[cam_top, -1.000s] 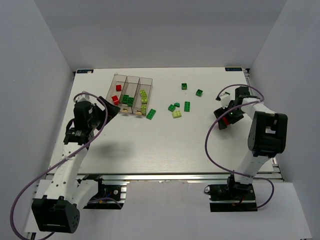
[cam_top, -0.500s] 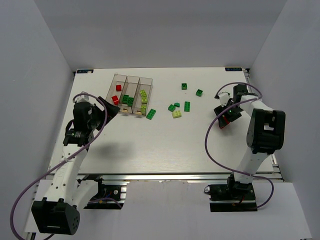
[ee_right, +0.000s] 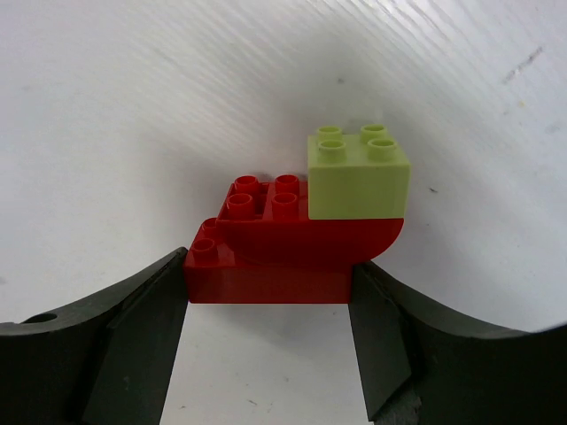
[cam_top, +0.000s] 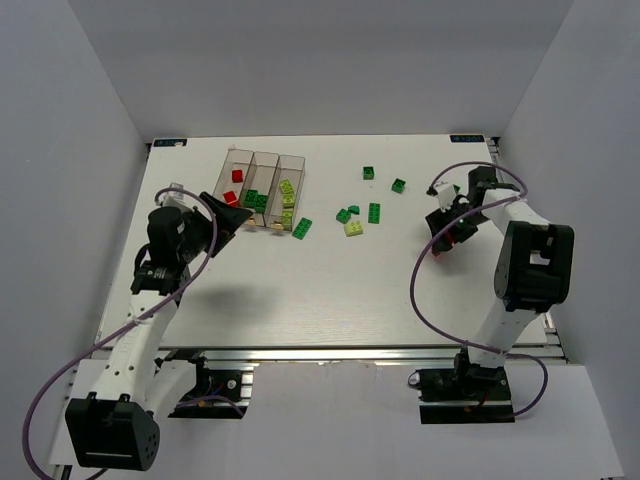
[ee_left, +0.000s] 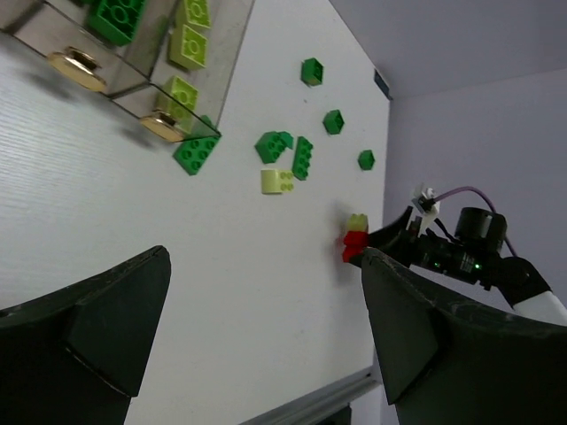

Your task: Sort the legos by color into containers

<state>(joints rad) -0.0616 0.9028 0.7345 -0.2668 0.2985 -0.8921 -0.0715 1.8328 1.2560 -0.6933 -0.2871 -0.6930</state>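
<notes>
since a second ago the right gripper (ee_right: pixel 270 297) has crept a little toward the far side of the table (cam_top: pixel 300 290) and its jaws have drawn in, while the left arm's wrist has swung slightly. the loose bricks have not shifted.

in my right wrist view the red brick (ee_right: pixel 275 257) is held just above the table, studs up, its long axis running straight across the gap from one finger to the other. a pale yellow-green brick (ee_right: pixel 359 181) is stacked on its right-hand end, also studs up. the jaws are only partly drawn in, and each finger looks pressed against an end of the red brick, so i read it as gripped and lifted slightly. this is near the table's right edge, well apart from the containers (cam_top: pixel 252 170).

the left gripper (ee_left: pixel 266 319) hangs spread wide with nothing between its fingers, just at the near left corner of the containers.

the three bins stand side by side at the far left: red bricks in the left one, dark green in the middle, pale yellow-green in the right. a dark green brick (cam_top: pixel 302 227) lies just beside the right bin's near corner, and more dark green bricks and one pale one are scattered mid-table.
</notes>
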